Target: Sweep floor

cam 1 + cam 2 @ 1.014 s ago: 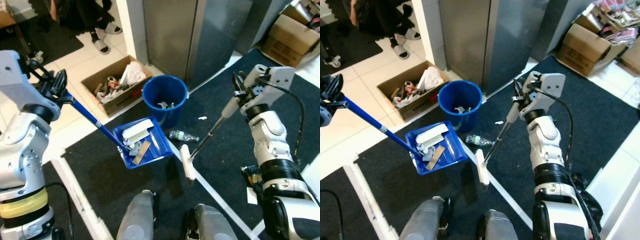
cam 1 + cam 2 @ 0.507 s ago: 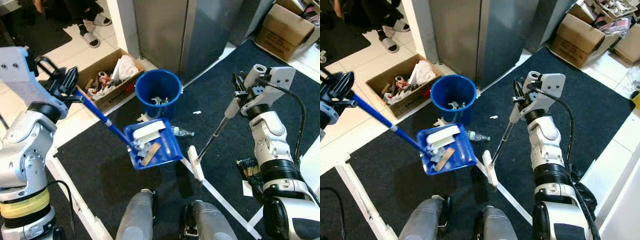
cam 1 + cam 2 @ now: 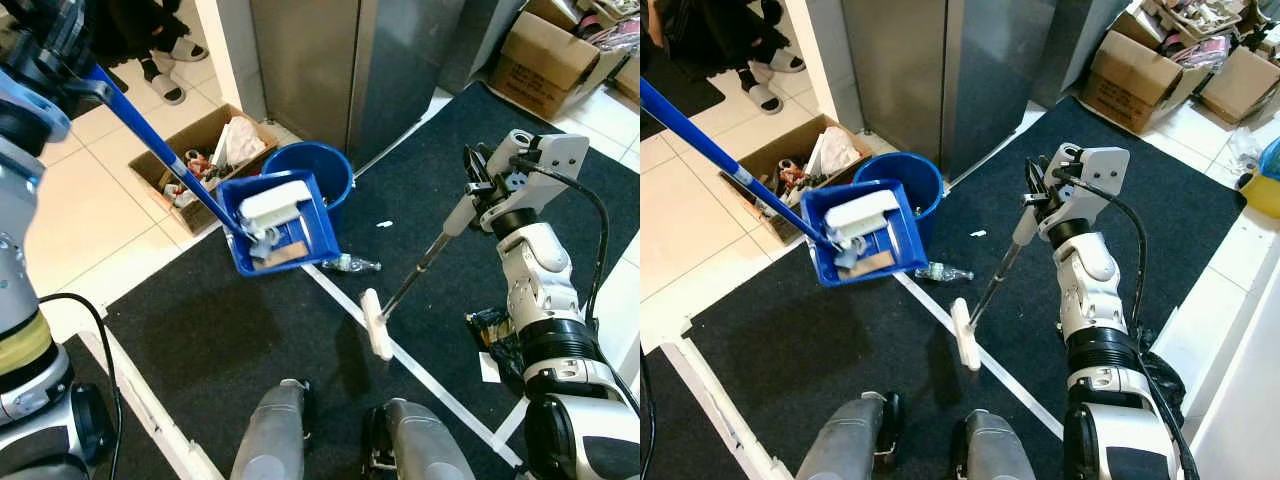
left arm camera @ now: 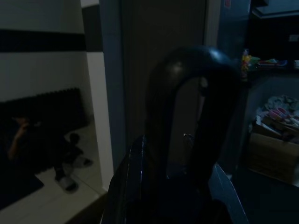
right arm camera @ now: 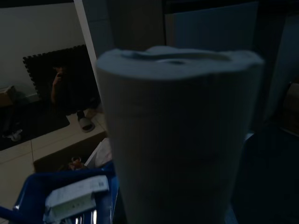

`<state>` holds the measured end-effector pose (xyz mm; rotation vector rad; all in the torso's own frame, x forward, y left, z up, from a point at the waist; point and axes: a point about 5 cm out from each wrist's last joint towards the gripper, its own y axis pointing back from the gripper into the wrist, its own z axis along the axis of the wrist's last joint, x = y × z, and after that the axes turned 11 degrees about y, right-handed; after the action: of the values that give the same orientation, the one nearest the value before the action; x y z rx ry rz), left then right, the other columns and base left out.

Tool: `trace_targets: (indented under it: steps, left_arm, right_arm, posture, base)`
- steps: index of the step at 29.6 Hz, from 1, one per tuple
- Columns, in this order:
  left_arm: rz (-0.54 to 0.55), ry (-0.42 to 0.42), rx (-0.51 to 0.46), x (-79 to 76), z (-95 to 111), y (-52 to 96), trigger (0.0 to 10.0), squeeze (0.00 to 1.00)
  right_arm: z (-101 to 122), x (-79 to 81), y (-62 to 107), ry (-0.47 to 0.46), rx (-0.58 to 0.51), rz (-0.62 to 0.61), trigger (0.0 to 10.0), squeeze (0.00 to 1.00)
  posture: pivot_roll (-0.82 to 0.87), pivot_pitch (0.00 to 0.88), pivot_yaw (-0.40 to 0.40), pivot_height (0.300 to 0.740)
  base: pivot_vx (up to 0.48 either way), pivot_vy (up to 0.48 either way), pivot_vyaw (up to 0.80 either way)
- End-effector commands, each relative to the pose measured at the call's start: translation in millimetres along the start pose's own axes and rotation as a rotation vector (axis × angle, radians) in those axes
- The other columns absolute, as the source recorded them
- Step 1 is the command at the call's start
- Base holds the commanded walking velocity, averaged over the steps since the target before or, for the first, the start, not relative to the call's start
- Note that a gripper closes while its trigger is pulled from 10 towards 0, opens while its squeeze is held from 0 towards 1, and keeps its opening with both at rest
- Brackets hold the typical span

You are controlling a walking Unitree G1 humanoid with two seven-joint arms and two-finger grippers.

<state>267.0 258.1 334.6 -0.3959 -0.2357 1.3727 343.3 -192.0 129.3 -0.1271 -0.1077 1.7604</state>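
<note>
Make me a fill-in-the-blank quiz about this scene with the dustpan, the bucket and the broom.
The blue dustpan is held up beside the blue ____.
The white broom head is held just above a strip of white ____ on the dark mat.
A clear plastic ____ lies on the mat near the bucket.
The cardboard box beside the bucket stands on the ____ floor.

Missing words: bucket; tape; bottle; tiled

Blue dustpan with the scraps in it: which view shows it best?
The left eye view: the blue dustpan shows whole, tilted beside the blue bucket. The right eye view matches. The right wrist view catches a dim corner.
</note>
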Motion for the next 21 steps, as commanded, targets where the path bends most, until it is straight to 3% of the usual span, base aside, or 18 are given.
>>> trace_targets:
  steps: [1, 6, 21]
  left_arm:
    - [0.017, -0.062, -0.080, 2.9, 23.1, -1.9, 10.0, 0.00]
    - [0.049, -0.084, -0.109, 6.4, 27.7, -3.5, 10.0, 0.00]
    - [0.016, -0.120, -0.131, -0.7, 34.6, -8.6, 10.0, 0.00]
  right_arm:
    - [7.6, -1.4, -2.3, 0.005, -0.036, -0.002, 10.0, 0.00]
    - [7.6, -1.5, -2.3, 0.006, -0.036, 0.000, 10.0, 0.00]
    - [7.9, -1.4, -2.5, 0.006, -0.038, 0.000, 10.0, 0.00]
  posture:
    - [0.07, 0.059, 0.002, 0.740]
    - [0.07, 0.058, 0.000, 0.740]
    - [0.07, 0.054, 0.002, 0.740]
  base:
    - [0.000, 0.000, 0.00]
    - [0.247, 0.000, 0.00]
    - [0.480, 0.000, 0.00]
